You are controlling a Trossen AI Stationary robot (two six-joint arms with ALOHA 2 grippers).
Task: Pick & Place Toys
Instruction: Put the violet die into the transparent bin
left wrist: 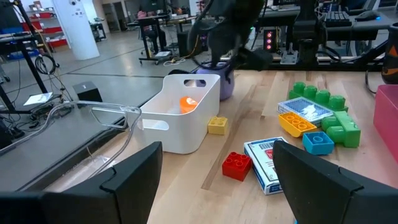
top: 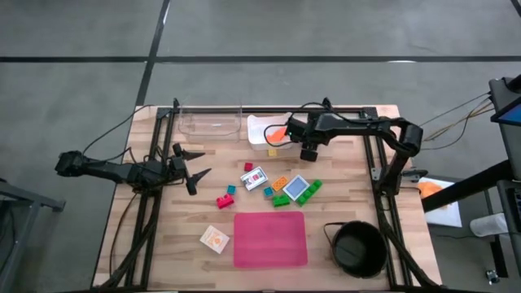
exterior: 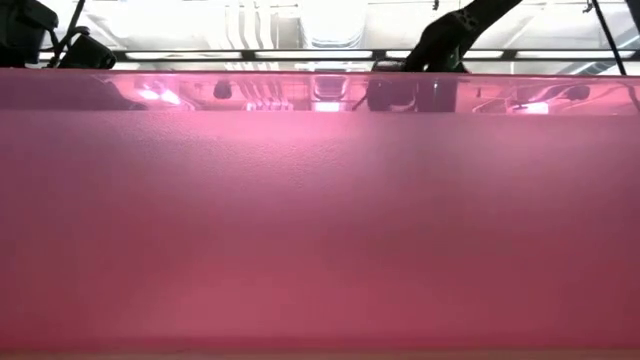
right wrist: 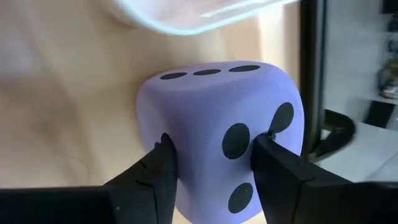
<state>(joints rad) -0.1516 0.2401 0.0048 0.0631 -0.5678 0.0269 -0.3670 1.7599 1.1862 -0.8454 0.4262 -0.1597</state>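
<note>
2 arms over wooden table (top: 342, 213); concrete floor (top: 260, 32) around.

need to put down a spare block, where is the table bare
Bare wood lies between the large pink rectangular mat and the round black pot, and left of the small orange-and-white card. The toy cluster around the green plastic blocks is crowded.

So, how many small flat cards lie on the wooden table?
3. A white-and-red card lies mid-table, a blue card rests among the green plastic blocks, and an orange-and-white card sits left of the pink rectangular mat. Others may be hidden.
</note>
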